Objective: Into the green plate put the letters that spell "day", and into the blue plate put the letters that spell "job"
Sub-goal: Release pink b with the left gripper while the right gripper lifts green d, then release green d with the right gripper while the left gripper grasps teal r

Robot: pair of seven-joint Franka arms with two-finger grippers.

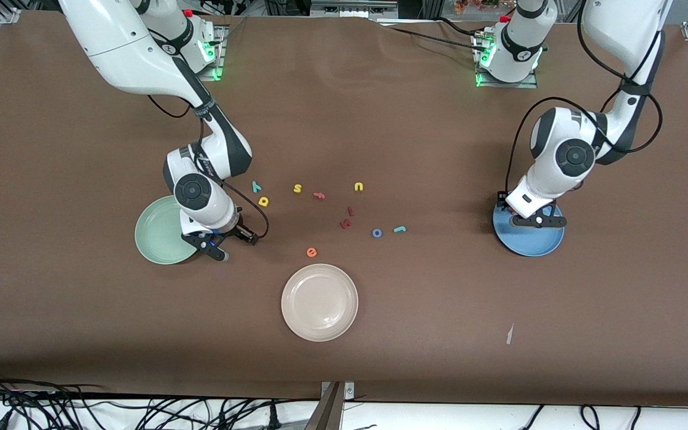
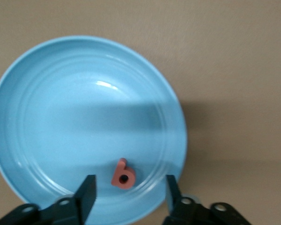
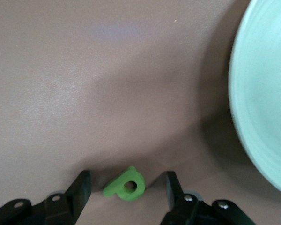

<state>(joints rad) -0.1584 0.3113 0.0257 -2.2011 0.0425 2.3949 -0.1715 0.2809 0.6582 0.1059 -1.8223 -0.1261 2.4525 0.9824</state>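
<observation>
Both pincers stood released, each with a foam letter lying between its fingers.

The left pincer (image 2: 129, 194) was over the round mid-blue plate (image 2: 61, 117), where the pinkish-red foam letter b (image 2: 123, 174) lay. The right pincer (image 3: 126, 190) straddled the green foam letter d (image 3: 125, 184) on the brown counter (image 3: 107, 93), beside the round pale mint-green plate (image 3: 262, 103).

Front view: you look down from high up, facing both robots, at the whole table (image 1: 380, 358).
Left wrist view: you look close down into the blue plate (image 2: 47, 84).
Right wrist view: you look close down beside the green plate (image 3: 267, 93).
Shared: the front view shows both plates too.
</observation>
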